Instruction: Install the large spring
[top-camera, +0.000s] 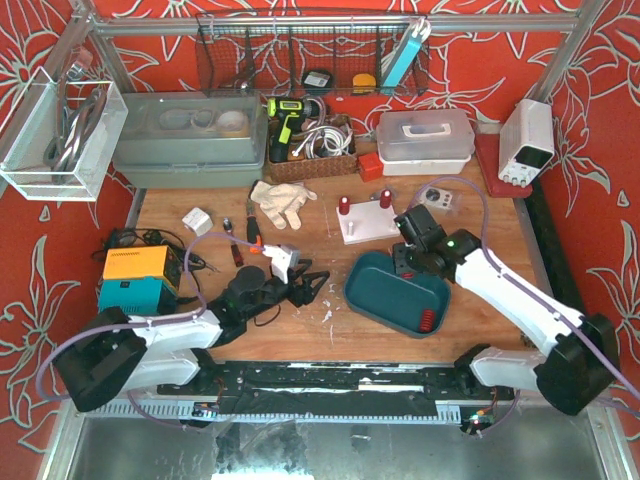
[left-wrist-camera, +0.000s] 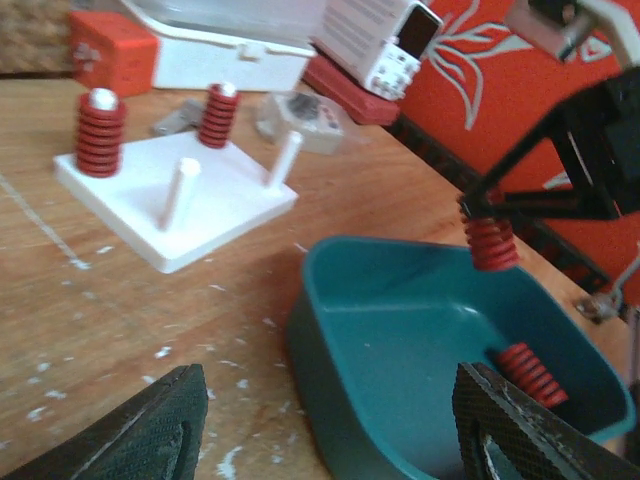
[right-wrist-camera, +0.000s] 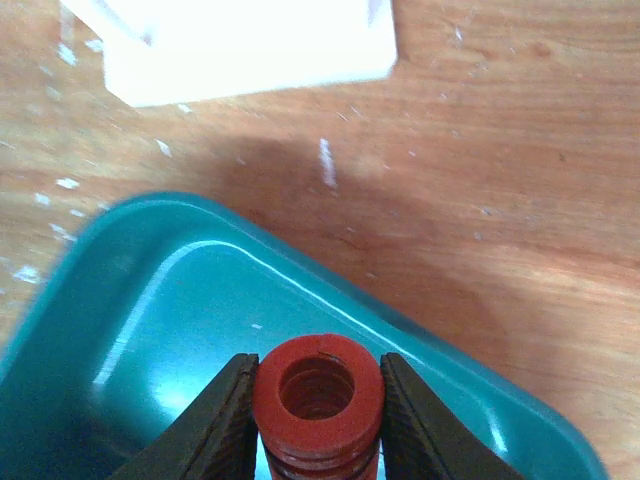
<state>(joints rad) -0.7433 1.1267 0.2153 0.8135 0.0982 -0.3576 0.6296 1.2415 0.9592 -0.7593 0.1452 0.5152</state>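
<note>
Spring: I've got the red spring upright, end-on to my right wrist camera, hanging just above one end of the teal tray.
Right gripper: clamped on that spring, one finger pressed against each side of the coils.
Tray: sitting on the wooden table, with a second red spring lying inside by a wall.
Peg base: white base just beyond the tray; two pegs carry red springs and two white pegs stand bare.
Left gripper: fingers apart, holding nothing, well above the table beside the tray.
</note>
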